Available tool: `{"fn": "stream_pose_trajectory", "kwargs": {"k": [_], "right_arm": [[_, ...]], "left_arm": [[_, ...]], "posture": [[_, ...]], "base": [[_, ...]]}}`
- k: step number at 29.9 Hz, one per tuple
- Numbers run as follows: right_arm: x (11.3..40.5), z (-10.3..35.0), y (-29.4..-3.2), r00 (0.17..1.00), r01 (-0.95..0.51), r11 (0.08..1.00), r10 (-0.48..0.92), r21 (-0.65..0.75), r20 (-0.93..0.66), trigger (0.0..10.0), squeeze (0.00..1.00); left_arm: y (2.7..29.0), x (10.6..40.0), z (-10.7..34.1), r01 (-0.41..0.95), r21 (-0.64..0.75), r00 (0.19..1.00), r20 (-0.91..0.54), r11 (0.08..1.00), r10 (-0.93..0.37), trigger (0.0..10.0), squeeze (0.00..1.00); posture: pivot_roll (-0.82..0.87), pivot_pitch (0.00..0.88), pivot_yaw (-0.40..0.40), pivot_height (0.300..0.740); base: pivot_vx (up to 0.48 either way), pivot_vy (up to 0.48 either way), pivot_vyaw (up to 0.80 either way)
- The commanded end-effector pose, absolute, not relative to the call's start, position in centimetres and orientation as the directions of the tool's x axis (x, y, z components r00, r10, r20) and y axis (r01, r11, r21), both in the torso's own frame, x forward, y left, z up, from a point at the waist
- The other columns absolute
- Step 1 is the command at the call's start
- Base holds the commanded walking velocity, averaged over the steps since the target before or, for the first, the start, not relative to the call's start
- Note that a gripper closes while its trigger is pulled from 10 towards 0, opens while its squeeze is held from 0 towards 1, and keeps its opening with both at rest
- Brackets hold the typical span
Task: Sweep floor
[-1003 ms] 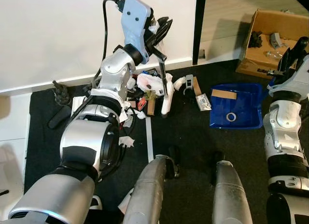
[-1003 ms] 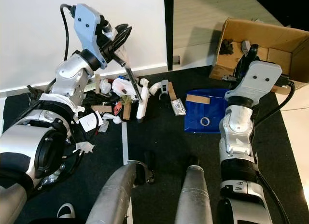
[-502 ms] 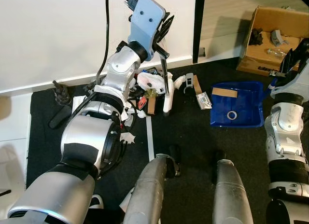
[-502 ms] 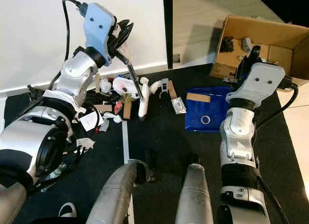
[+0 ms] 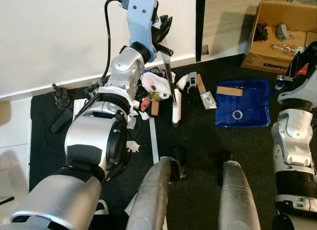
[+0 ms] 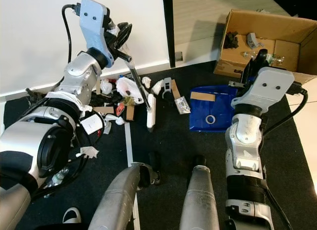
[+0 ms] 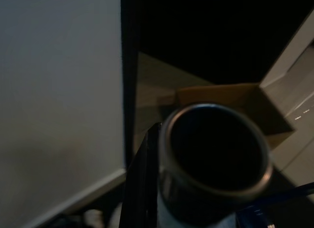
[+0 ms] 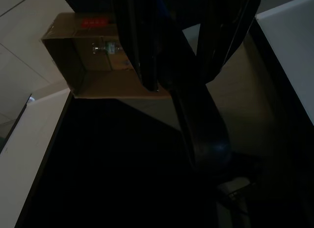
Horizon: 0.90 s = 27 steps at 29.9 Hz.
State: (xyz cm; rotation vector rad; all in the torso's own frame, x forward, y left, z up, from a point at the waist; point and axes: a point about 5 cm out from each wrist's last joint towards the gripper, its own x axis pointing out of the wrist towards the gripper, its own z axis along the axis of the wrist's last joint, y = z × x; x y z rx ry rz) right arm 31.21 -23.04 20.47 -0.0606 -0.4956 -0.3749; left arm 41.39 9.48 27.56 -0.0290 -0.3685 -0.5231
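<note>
A dark mat point(image 5: 198, 136) is laid along a white wall, and litter point(image 5: 153, 88) is heaped at the skirting. The broom point(image 5: 175, 105) is held high by the left gripper point(image 5: 161, 34), whose fingers are pinched on the thin dark handle, with the white head set down on the mat just beside the pile, evidently so that scraps can be dragged sideways. The blue dustpan point(image 5: 243, 105) is lying flat, near the heap's right edge, with a strip of card and a ring already inside it. Its upright handle appears to be gripped by the right gripper point(image 6: 253, 65), though whether those fingers are pressed together cannot be told. A cardboard box point(image 6: 262, 39) is standing open beyond the dustpan.
</note>
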Motion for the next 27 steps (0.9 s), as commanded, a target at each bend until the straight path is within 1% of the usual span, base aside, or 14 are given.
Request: {"fn": "stream_pose_trajectory", "kwargs": {"k": [1,3,4,8,11,12,13,16,17,19,21,23,26,27], "right_arm": [[31.0,17.3,-22.4,0.875,0.354,0.934,-0.347,0.042,0.337,10.0,0.00],[30.9,17.4,-22.4,0.876,0.354,0.934,-0.348,0.043,0.334,10.0,0.00],[30.9,17.4,-22.3,0.876,0.354,0.934,-0.348,0.046,0.333,10.0,0.00],[30.9,17.4,-22.2,0.877,0.353,0.934,-0.348,0.048,0.331,10.0,0.00],[31.0,17.4,-22.0,0.879,0.351,0.935,-0.348,0.053,0.327,10.0,0.00],[31.0,17.4,-22.0,0.879,0.351,0.935,-0.348,0.053,0.327,10.0,0.00],[31.0,17.4,-21.9,0.879,0.350,0.935,-0.348,0.053,0.326,10.0,0.00],[31.0,17.5,-21.8,0.881,0.349,0.935,-0.348,0.055,0.322,10.0,0.00],[31.0,17.5,-21.9,0.881,0.350,0.935,-0.349,0.055,0.320,10.0,0.00],[31.0,17.5,-21.9,0.881,0.351,0.935,-0.349,0.055,0.319,10.0,0.00],[31.0,17.5,-22.0,0.880,0.353,0.934,-0.352,0.056,0.319,10.0,0.00],[31.0,17.5,-22.1,0.878,0.358,0.932,-0.357,0.058,0.318,10.0,0.00],[31.1,17.4,-22.1,0.878,0.360,0.931,-0.360,0.061,0.317,10.0,0.00],[31.1,17.4,-22.1,0.878,0.360,0.931,-0.360,0.061,0.317,10.0,0.00]], "left_arm": [[9.0,41.4,27.0,0.527,-0.015,0.801,0.344,0.850,-0.490,10.0,0.00],[8.3,41.3,27.6,0.554,-0.056,0.784,0.373,0.831,-0.497,10.0,0.00],[7.5,41.2,28.1,0.590,-0.095,0.759,0.403,0.802,-0.511,10.0,0.00],[6.7,41.1,28.5,0.629,-0.140,0.735,0.428,0.764,-0.526,10.0,0.00],[4.4,40.5,29.0,0.728,-0.215,0.660,0.479,0.652,-0.579,10.0,0.00],[4.4,40.5,29.0,0.728,-0.215,0.660,0.479,0.652,-0.579,10.0,0.00],[4.0,40.3,29.1,0.745,-0.227,0.644,0.489,0.628,-0.588,10.0,0.00],[2.1,39.7,29.1,0.801,-0.274,0.589,0.517,0.533,-0.621,10.0,0.00],[1.2,39.4,29.1,0.822,-0.303,0.566,0.533,0.483,-0.629,10.0,0.00],[1.1,39.4,29.1,0.825,-0.309,0.561,0.537,0.473,-0.630,10.0,0.00],[0.7,39.2,29.5,0.844,-0.317,0.535,0.559,0.432,-0.634,10.0,0.00],[1.0,39.1,30.2,0.863,-0.302,0.503,0.587,0.405,-0.634,10.0,0.00],[1.8,39.3,30.7,0.868,-0.244,0.487,0.590,0.433,-0.644,10.0,0.00],[1.8,39.3,30.7,0.868,-0.244,0.487,0.590,0.433,-0.644,10.0,0.00]], "posture": [[-0.19,0.611,0.291,0.740],[-0.19,0.605,0.295,0.740],[-0.19,0.605,0.295,0.740],[-0.18,0.599,0.298,0.740],[-0.18,0.598,0.300,0.740],[-0.18,0.598,0.300,0.740],[-0.18,0.598,0.300,0.740],[-0.18,0.596,0.302,0.740],[-0.18,0.593,0.302,0.740],[-0.18,0.593,0.302,0.740],[-0.17,0.584,0.306,0.740],[-0.16,0.580,0.308,0.740],[-0.15,0.576,0.310,0.740],[-0.15,0.576,0.310,0.740]], "base": [[0.000,0.000,0.00],[0.000,0.000,0.00],[0.000,0.000,0.00],[0.000,0.000,0.00],[0.000,0.000,0.00],[0.000,0.000,0.00],[0.000,0.000,0.00],[0.000,0.000,0.00],[0.000,0.000,0.00],[0.000,0.000,0.00],[0.000,0.000,0.00],[0.000,0.000,0.00],[0.000,0.000,0.00],[0.000,0.000,0.00]]}}
